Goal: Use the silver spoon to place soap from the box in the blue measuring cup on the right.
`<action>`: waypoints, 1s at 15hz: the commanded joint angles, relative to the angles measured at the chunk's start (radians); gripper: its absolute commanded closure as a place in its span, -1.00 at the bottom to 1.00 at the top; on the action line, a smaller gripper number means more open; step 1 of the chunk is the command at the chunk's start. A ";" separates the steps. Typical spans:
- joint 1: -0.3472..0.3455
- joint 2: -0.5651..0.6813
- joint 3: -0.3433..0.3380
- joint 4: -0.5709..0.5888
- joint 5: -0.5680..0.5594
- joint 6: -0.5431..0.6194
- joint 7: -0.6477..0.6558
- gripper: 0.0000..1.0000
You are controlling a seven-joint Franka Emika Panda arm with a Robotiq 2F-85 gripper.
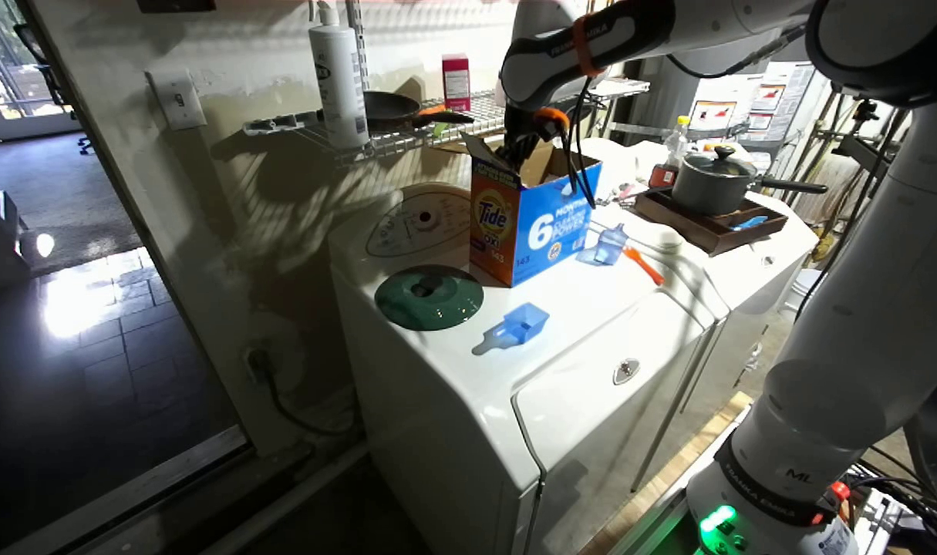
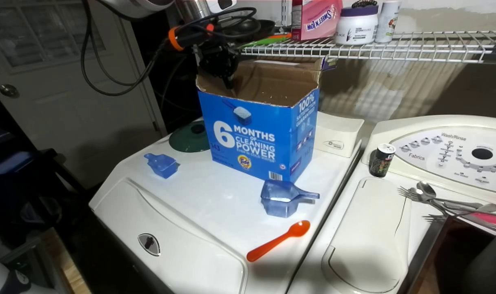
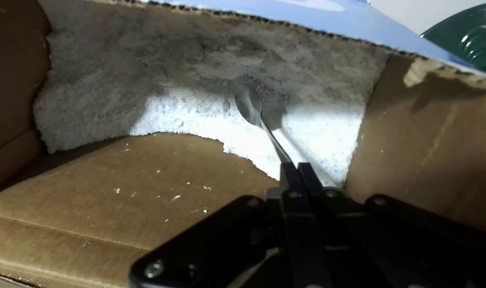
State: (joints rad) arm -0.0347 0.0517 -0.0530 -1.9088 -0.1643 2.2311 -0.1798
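the silver spoon (image 3: 248,106) is slanting into the upright, open box (image 2: 259,130), its bowl showing over white soap (image 3: 187,114); the right-hand blue measuring cup (image 2: 279,192) is sitting just beside the box.

A wire shelf (image 2: 435,47) runs along a pale wall (image 1: 260,62), and light (image 1: 79,304) glares off an apparently tiled floor (image 1: 140,378).

The spoon (image 3: 249,107) is smooth metal, the box (image 2: 256,130) cardboard.
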 commanded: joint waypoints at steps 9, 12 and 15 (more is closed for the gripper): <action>-0.033 0.050 -0.006 0.007 0.046 0.015 -0.021 0.98; -0.039 0.059 -0.007 0.004 0.043 0.022 -0.019 0.98; -0.042 0.063 -0.009 0.003 0.038 0.024 -0.017 0.98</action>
State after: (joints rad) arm -0.0693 0.0948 -0.0565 -1.9085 -0.1449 2.2379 -0.1798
